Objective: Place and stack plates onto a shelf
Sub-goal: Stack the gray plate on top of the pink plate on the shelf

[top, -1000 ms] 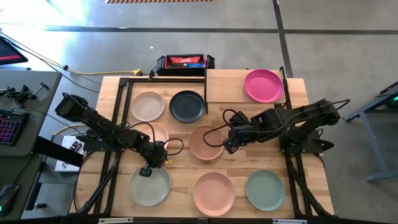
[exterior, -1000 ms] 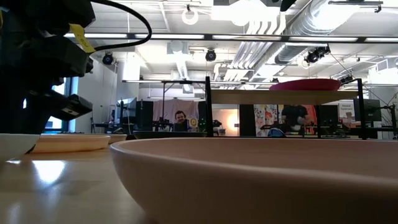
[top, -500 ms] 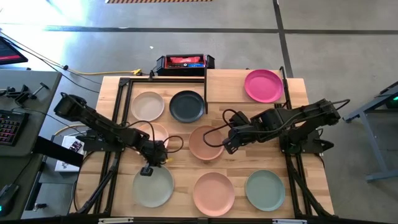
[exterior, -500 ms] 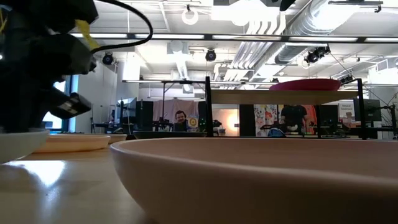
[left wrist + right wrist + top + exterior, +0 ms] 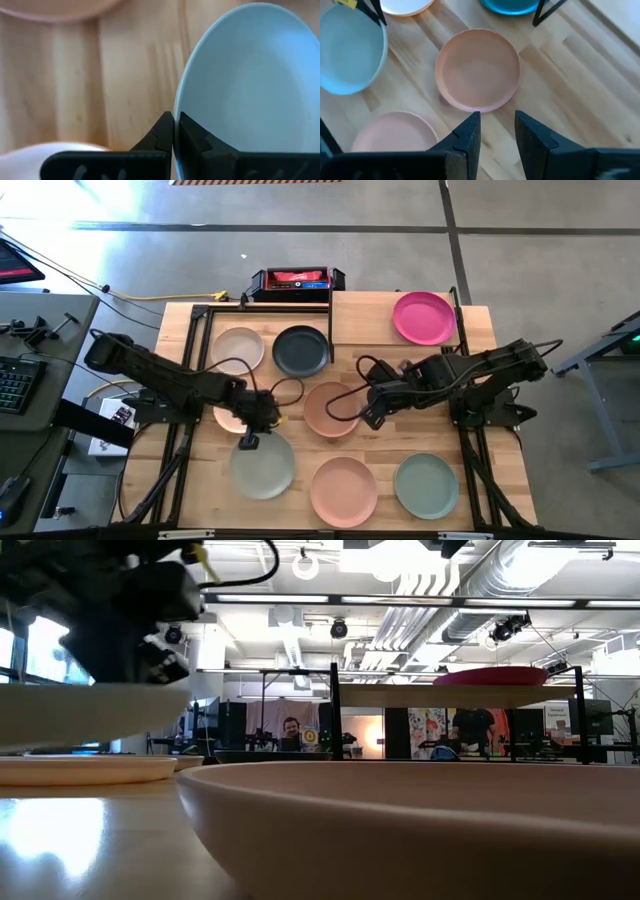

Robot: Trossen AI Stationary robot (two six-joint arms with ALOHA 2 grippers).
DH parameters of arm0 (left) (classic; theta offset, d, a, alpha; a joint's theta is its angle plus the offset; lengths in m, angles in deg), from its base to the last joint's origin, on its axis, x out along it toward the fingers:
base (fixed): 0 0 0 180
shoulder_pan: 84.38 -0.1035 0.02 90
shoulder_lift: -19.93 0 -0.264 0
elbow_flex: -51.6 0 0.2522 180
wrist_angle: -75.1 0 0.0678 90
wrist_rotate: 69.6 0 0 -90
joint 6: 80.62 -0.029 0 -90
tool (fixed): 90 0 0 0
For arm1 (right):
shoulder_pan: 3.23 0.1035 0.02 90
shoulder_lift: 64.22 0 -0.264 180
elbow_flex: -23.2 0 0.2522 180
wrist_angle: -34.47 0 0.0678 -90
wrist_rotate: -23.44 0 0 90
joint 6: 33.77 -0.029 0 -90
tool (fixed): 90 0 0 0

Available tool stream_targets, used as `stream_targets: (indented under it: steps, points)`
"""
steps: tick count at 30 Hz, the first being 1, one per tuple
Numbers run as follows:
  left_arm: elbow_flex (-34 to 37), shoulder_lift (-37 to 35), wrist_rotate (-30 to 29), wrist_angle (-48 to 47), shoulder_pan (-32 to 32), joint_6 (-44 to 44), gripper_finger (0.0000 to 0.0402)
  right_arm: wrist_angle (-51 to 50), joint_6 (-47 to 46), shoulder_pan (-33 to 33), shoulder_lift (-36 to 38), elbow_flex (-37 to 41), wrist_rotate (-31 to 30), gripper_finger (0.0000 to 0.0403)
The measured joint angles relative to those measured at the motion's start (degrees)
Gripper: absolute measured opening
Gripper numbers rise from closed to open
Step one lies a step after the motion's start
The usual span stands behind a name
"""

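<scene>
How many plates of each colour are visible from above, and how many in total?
Magenta plate, on the shelf: 1
Cream plate: 1
Dark slate plate: 1
Peach plate: 1
Tan plate: 1
Pale green plate, held by the left gripper: 1
Salmon plate: 1
Sage plate: 1
Total: 8

no readable text, labels, brands, numbers or signs in any view

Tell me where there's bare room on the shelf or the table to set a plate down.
The shelf is bare left of the magenta plate. The table shows bare wood at its front left corner, beside the pale green plate that the left hand grips. The middle is crowded: the right hand hangs open by the tan plate.
</scene>
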Motion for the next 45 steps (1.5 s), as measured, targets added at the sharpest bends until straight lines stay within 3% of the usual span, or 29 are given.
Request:
stream_targets:
  steps: [7,12,18,22,31,37,45]
  points:
    - [-6.0,0.0,-2.4,0.0,-4.7,1.1,0.0001,0.0,4.7,0.0,0.0,0.0,-1.6,0.0125]
    - [-11.1,-0.1,-9.8,0.0,-7.6,6.8,0.0001,0.0,2.1,-0.7,0.0,0.0,-2.5,0.0145]
    - [-14.7,-0.1,-21.8,-0.1,-9.7,19.1,0.0001,0.1,-2.8,-2.9,-0.1,0.0,-3.4,0.0144]
    - [-16.0,-0.1,-26.4,1.3,-9.9,25.0,0.0001,0.1,-2.2,-5.3,-1.5,-0.1,-3.5,0.0142]
    - [-16.2,0.0,-27.7,3.9,-9.9,27.5,0.0001,0.8,2.6,-8.0,-5.3,0.0,-1.4,0.0142]
    - [-16.2,0.0,-28.8,2.3,-9.9,27.7,0.0001,1.2,2.3,-8.0,-5.1,0.0,-3.1,0.0142]
    - [-16.2,0.0,-31.6,2.0,-9.9,27.7,0.0001,7.4,3.6,-8.3,-5.1,0.0,-3.1,0.0142]
